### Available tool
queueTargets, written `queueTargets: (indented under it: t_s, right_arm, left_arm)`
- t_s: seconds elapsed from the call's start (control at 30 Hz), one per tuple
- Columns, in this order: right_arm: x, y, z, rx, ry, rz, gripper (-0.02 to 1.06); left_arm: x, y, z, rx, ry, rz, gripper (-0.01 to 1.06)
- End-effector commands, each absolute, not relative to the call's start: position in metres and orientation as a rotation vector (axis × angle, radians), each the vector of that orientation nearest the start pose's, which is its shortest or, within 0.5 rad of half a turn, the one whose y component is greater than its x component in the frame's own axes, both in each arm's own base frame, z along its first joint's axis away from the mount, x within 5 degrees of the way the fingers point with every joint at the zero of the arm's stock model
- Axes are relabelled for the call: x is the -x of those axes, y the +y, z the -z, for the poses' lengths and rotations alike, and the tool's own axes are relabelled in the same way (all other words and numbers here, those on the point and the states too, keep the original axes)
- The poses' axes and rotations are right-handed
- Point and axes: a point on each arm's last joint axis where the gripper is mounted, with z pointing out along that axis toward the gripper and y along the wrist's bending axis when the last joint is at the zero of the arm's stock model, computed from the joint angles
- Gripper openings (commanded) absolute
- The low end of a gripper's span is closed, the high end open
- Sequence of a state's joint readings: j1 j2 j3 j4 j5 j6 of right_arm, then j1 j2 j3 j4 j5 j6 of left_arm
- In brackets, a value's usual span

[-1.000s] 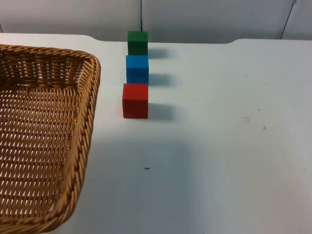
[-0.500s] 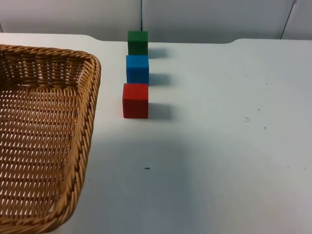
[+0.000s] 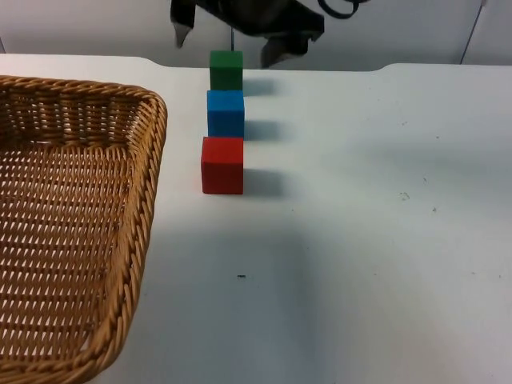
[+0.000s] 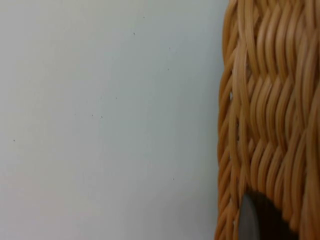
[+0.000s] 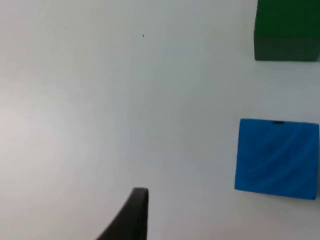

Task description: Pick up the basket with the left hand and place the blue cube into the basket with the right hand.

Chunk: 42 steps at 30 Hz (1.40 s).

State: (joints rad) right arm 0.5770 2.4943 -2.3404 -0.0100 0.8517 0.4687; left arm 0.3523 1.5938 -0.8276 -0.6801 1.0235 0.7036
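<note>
The right pincer (image 3: 226,38) has just come into the top view above the far end of the cube row, where half a second ago there was only bare table and wall; its fingers hang wide apart, one on each side of the green cube (image 3: 226,70) and above it, holding nothing. From its wrist view one black fingertip (image 5: 131,215) stands over bare table (image 5: 100,100), with the blue cube (image 5: 277,159) off to one side and the green cube beyond it, so the pincer is not yet lined up on the blue one. The blue cube (image 3: 226,113) sits untouched in the middle of the row, just beyond the red cube (image 3: 222,165) and just short of the green one, all three where they were. That close spacing looks like the main hazard: the fingers probably have to straddle the blue cube across the row, not along it, or they will knock a neighbour. Beside the red cube, away from the open table, lies the basket (image 3: 152,144), its rim barely shifted. The left pincer (image 4: 255,220) is at the basket's woven wall (image 4: 260,100), a dark fingertip against the wicker; whether it is clamped I cannot tell. The reach for the blue cube has evidently begun.
</note>
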Motion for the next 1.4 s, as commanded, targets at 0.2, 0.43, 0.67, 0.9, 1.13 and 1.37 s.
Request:
queueTargets:
  t_s: [0.2, 0.43, 0.67, 0.9, 1.13, 1.37]
  right_arm:
    - [-0.473, 0.307, -0.154, 0.119, 2.57, -0.388, 0.99]
    - [-0.482, 0.302, -0.141, 0.083, 2.518, -0.32, 0.99]
    - [-0.488, 0.299, -0.129, 0.066, 2.505, -0.338, 0.99]
    - [-0.489, 0.3, -0.113, 0.068, 2.525, -0.37, 0.99]
    - [-0.49, 0.302, -0.11, 0.069, 2.509, -0.382, 0.95]
    - [-0.49, 0.301, -0.107, 0.071, 2.513, -0.377, 0.86]
  left_arm:
    - [-0.254, 0.04, -0.19, 0.09, 2.847, 0.83, 0.0]
    - [-0.255, 0.039, -0.19, 0.087, 2.833, 0.841, 0.0]
    - [-0.255, 0.039, -0.19, 0.084, 2.83, 0.843, 0.0]
    - [-0.255, 0.039, -0.19, 0.081, 2.83, 0.842, 0.0]
    - [-0.255, 0.039, -0.19, 0.081, 2.83, 0.842, 0.0]
    - [-0.255, 0.039, -0.19, 0.08, 2.831, 0.844, 0.0]
